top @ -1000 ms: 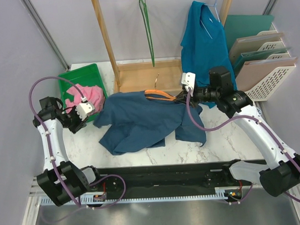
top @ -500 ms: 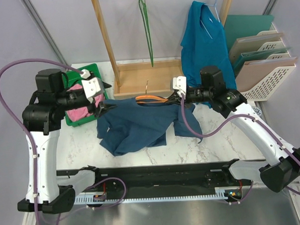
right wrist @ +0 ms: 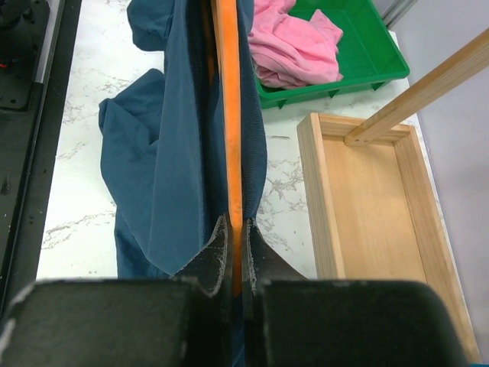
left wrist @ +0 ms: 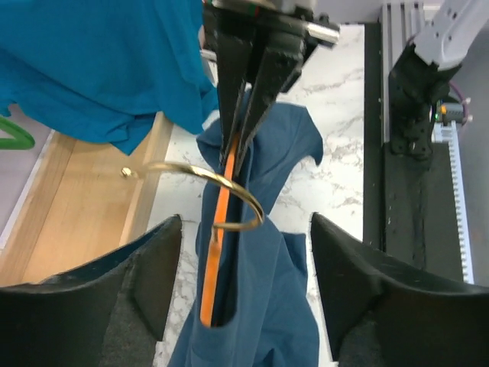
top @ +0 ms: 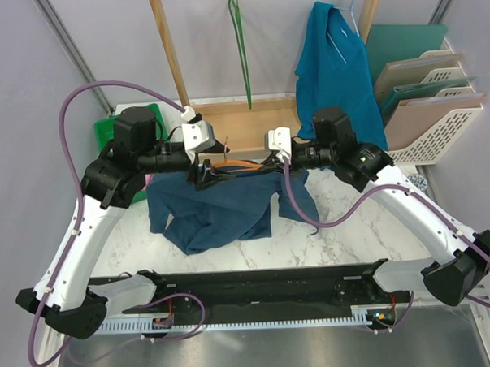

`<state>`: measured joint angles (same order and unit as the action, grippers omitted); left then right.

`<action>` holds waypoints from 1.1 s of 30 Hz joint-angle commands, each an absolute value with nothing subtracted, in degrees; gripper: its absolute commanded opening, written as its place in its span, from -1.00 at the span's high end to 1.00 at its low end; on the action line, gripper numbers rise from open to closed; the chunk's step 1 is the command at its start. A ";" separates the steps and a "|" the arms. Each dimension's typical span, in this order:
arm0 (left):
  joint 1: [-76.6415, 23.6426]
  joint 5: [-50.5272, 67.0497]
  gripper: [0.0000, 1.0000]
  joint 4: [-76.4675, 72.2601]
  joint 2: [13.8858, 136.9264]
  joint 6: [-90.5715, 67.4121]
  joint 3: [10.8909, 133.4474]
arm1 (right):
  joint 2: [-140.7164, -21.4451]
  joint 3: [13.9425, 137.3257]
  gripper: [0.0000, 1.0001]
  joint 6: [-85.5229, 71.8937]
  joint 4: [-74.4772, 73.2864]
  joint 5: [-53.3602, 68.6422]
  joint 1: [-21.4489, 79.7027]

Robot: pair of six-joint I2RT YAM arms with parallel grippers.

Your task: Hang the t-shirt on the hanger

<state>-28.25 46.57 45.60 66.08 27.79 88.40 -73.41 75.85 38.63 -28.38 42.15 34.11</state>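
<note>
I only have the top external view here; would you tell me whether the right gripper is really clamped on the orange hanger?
Observer: Yes. In the right wrist view the right gripper is shut on the orange hanger, with the navy t-shirt draped on both sides of the bar.
Operator: Thank you. Is the left gripper holding anything?
Observer: No. In its own wrist view the left gripper is open, and the hanger's brass-coloured hook sits ahead of its jaws, untouched.
Operator: And what is in the bin behind the left arm?
Observer: The right wrist view shows a pink garment lying in the green bin.
</note>
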 commanded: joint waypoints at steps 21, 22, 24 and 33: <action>-30.76 32.35 0.96 30.77 63.11 20.49 86.40 | -69.97 82.97 -0.57 28.22 -40.51 37.62 22.06; -30.76 30.69 0.97 30.15 63.02 20.04 86.40 | -69.18 81.49 -0.45 27.26 -41.04 37.53 22.06; -30.76 29.97 0.97 29.62 63.45 19.60 87.09 | -66.54 79.55 -0.20 25.41 -41.04 38.84 22.06; -30.76 27.07 0.97 28.65 64.25 18.81 87.89 | -61.79 71.64 -0.17 15.21 -41.49 44.38 22.15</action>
<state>-30.76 29.34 32.75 64.55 21.06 85.73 -63.40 74.28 21.04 -40.53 40.14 21.96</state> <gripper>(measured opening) 0.044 0.571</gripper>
